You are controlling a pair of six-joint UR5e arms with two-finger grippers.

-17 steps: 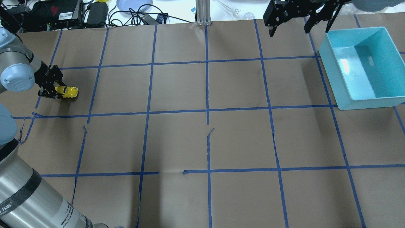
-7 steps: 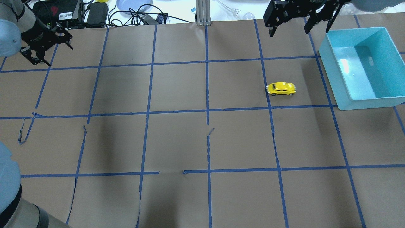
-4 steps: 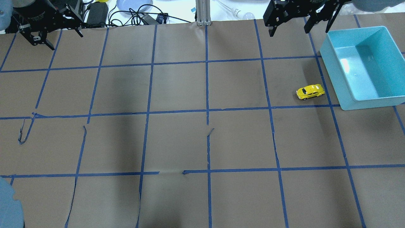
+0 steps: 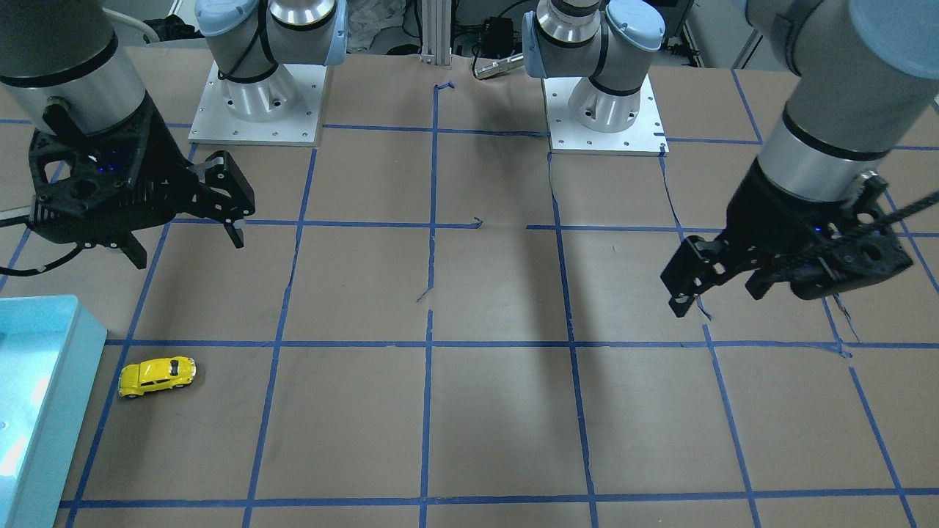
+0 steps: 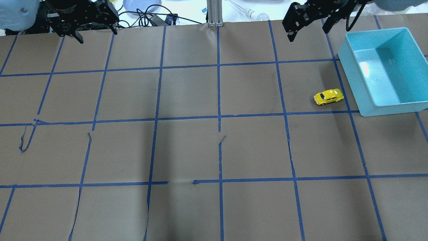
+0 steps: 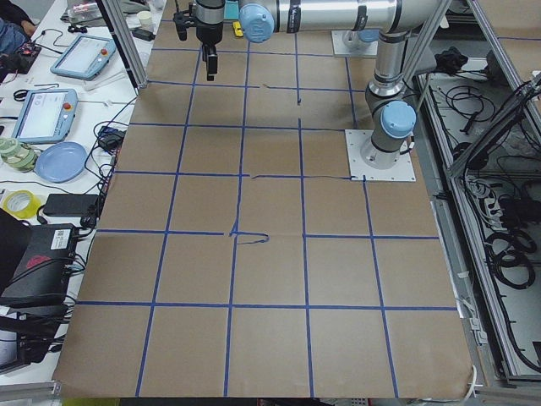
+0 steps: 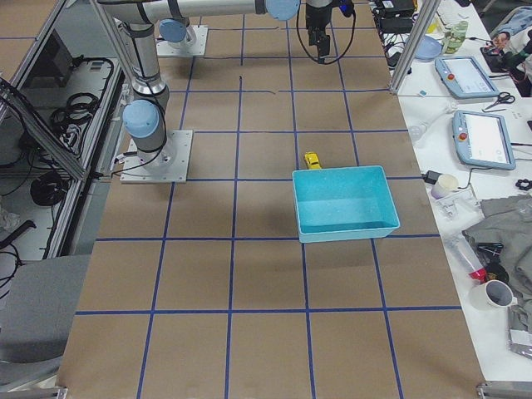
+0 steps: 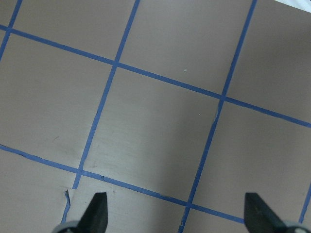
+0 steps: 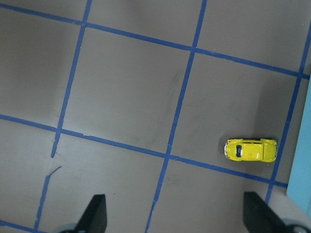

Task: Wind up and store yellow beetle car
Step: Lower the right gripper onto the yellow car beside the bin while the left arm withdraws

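The yellow beetle car (image 5: 328, 96) stands on its wheels on the brown paper, slightly angled, just left of the teal bin (image 5: 354, 85) with a small gap between them. It also shows in the front view (image 4: 157, 375) and in the right wrist view (image 9: 250, 149). My right gripper (image 5: 308, 32) is open and empty, raised over the far edge, beyond the car. In the right wrist view its fingertips (image 9: 97, 211) stand wide apart with the car ahead and to the right. My left gripper (image 5: 97, 34) is open and empty at the far left, raised (image 4: 715, 293).
The teal bin (image 4: 44, 381) is open-topped and holds nothing that I can see. Blue tape lines grid the brown paper, torn and lifted in spots (image 5: 23, 144). Cables, a plate and boxes (image 5: 140, 10) lie beyond the table's far edge.
The left gripper let go of the car at the left, rose and swung to the far edge. The car rolled right across the table and stopped beside the bin, which shifted slightly.
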